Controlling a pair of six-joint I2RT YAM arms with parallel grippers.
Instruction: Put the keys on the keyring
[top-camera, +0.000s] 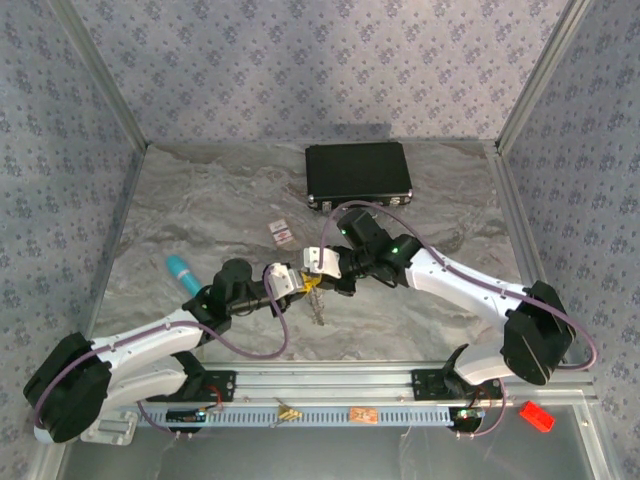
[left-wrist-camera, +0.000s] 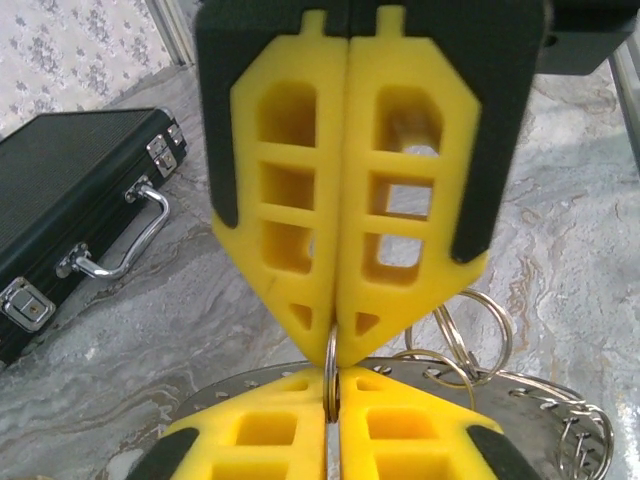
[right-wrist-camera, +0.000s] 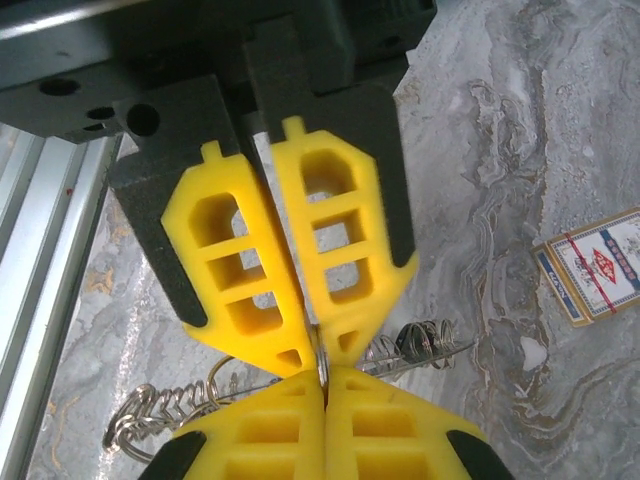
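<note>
The left gripper (left-wrist-camera: 331, 408) and right gripper (left-wrist-camera: 338, 340) are facing tip to tip, both clamping the pale grey metal keyring (left-wrist-camera: 329, 372) edge-on between them.

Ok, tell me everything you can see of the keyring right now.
The keyring is a thin silvery metal ring, seen edge-on, over the middle of the table. The left hand and the right hand both pinch it, shut and meeting tip to tip. More silvery wire loops bunch beside it, next to the right hand.
</note>
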